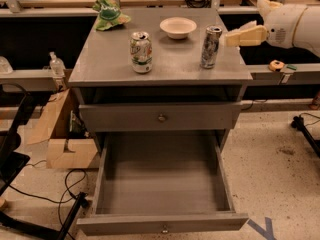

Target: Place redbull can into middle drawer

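Note:
The redbull can, tall, slim and silver with dark markings, stands upright on the right part of the grey cabinet top. The middle drawer is pulled wide open below; it is a deep grey box with nothing in it and a small knob on its front. My gripper comes in from the right at about the height of the can's top. Its cream fingers point left, and their tips are just right of the can, a small gap away.
A shorter white-and-green can stands left of the redbull can. A white bowl and a green crumpled bag sit at the back. A closed knobbed drawer front is above the open one. A cardboard box and cables lie left.

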Robot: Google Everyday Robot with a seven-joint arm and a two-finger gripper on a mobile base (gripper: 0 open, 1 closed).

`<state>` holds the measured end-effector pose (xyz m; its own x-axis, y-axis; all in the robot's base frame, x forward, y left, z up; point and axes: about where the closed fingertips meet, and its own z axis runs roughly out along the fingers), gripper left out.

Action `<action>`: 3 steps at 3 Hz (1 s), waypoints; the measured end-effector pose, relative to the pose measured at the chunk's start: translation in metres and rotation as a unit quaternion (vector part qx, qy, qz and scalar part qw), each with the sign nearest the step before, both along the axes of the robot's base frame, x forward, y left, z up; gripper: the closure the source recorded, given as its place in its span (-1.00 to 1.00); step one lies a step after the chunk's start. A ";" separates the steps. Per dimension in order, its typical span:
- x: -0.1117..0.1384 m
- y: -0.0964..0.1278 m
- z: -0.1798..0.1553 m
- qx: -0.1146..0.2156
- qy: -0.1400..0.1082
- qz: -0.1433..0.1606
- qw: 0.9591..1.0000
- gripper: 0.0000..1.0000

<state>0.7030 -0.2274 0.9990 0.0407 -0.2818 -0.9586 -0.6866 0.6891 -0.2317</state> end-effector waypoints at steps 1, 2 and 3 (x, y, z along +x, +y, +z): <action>0.048 0.032 -0.035 0.014 -0.015 0.016 1.000 -1.00; 0.074 0.050 -0.057 0.008 -0.015 0.023 1.000 -1.00; 0.098 0.054 -0.078 0.020 0.010 0.017 1.000 -1.00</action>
